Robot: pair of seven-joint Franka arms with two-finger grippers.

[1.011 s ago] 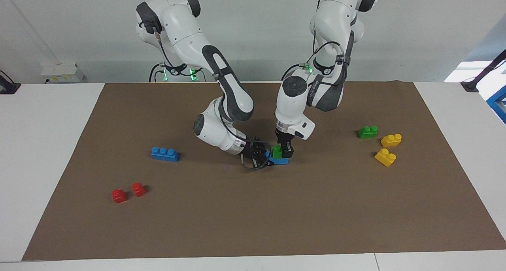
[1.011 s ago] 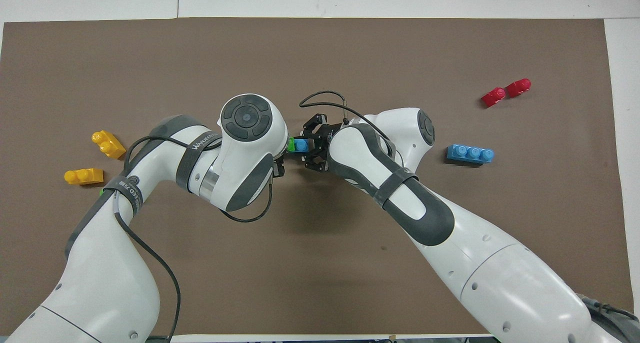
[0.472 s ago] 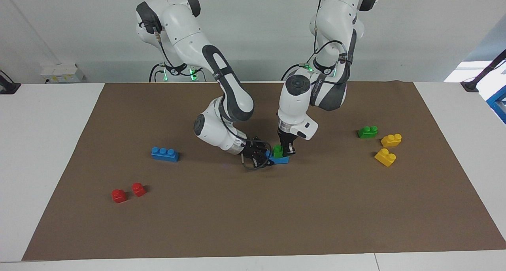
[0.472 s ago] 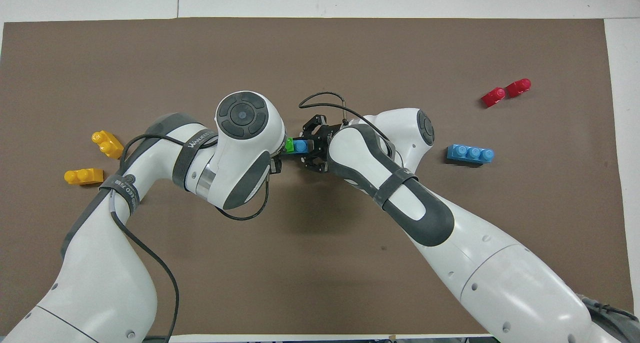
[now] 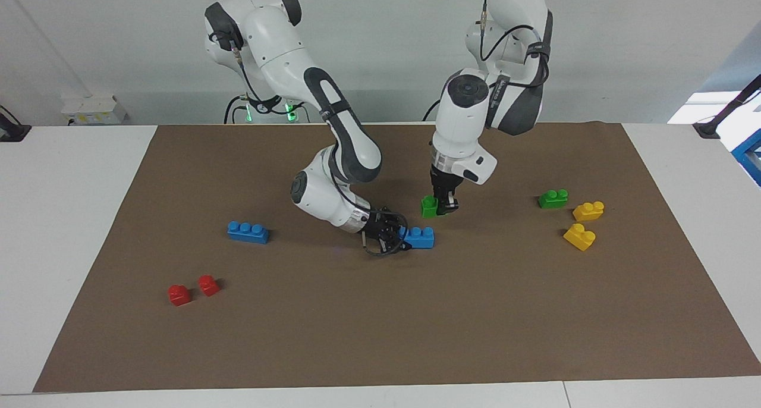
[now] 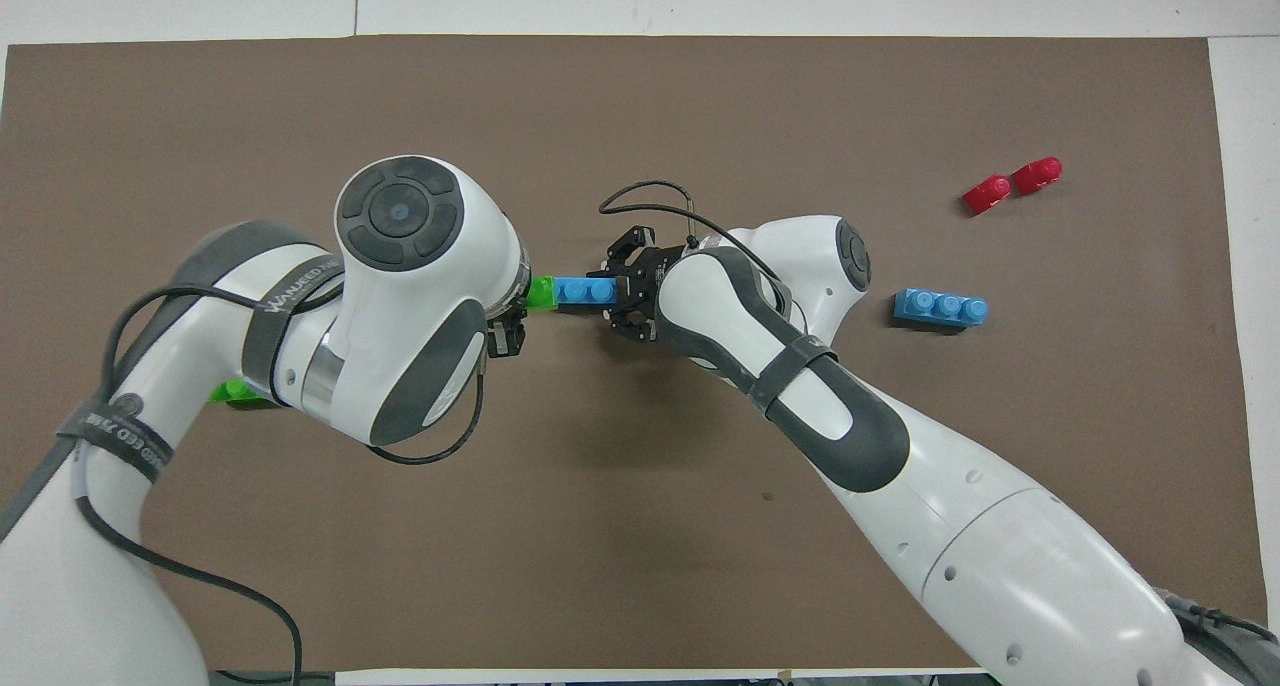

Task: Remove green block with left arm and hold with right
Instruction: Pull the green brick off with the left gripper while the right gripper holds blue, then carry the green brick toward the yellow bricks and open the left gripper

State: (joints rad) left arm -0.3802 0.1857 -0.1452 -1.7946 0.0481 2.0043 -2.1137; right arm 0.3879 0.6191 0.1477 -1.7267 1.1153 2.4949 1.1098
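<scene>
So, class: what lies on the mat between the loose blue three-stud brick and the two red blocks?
Nothing: in the facing view bare brown mat separates the loose blue brick from the red blocks. The overhead view shows the same bare stretch.

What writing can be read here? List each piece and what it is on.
"WAN...EED", middle letters unclear: black strap around the left arm.
Lettering ending in "EED": second strap, lower on that arm; the rest is unreadable.
No other writing can be read.
</scene>
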